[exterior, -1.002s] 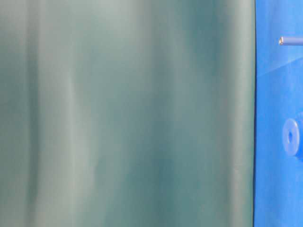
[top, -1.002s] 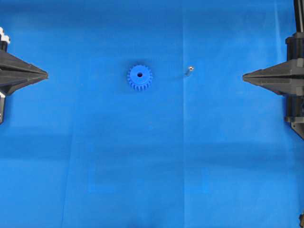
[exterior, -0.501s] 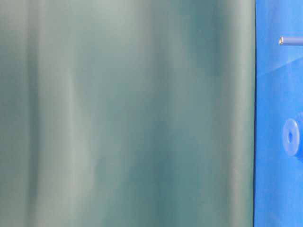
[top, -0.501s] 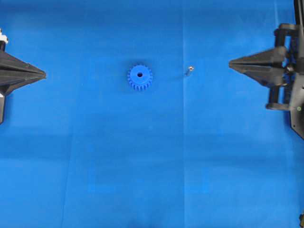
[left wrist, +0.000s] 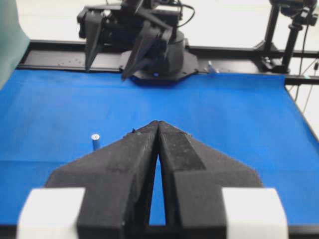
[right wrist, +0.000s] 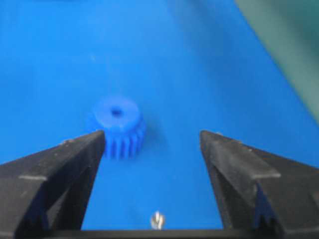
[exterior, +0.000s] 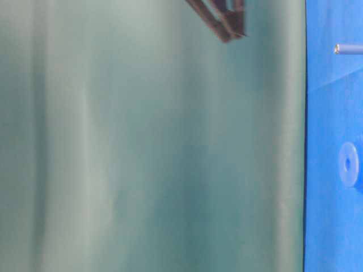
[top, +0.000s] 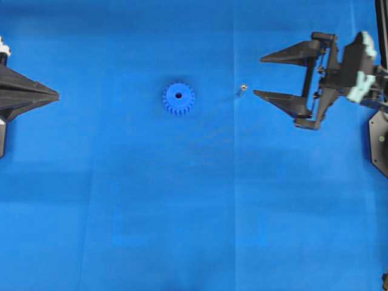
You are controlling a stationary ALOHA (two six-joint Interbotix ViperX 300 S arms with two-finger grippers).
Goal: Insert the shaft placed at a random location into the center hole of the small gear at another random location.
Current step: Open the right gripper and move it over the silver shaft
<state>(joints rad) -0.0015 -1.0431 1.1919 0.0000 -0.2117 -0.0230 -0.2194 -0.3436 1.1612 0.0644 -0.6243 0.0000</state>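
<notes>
The small blue gear (top: 178, 99) lies flat on the blue mat, its center hole (top: 178, 94) facing up and empty. The shaft (top: 242, 89) stands apart to its right as a shiny dot. My right gripper (top: 258, 76) is open and empty, its tips just right of the shaft. In the right wrist view the shaft (right wrist: 157, 219) sits low between the open fingers of the gripper (right wrist: 152, 135), with the gear (right wrist: 116, 124) beyond. My left gripper (top: 57, 94) is shut and empty at the far left. In the left wrist view it (left wrist: 158, 122) hides the gear; the shaft (left wrist: 95, 141) shows.
The blue mat (top: 194, 212) covers the table. A green curtain (exterior: 153, 147) fills most of the table-level view, where the shaft (exterior: 347, 49) and gear (exterior: 349, 164) show at the right edge. A black rail (left wrist: 249, 52) and camera stands (left wrist: 291, 30) border the far side.
My right gripper has opened and moved left, toward the shaft. The left gripper, gear and shaft have not moved.
</notes>
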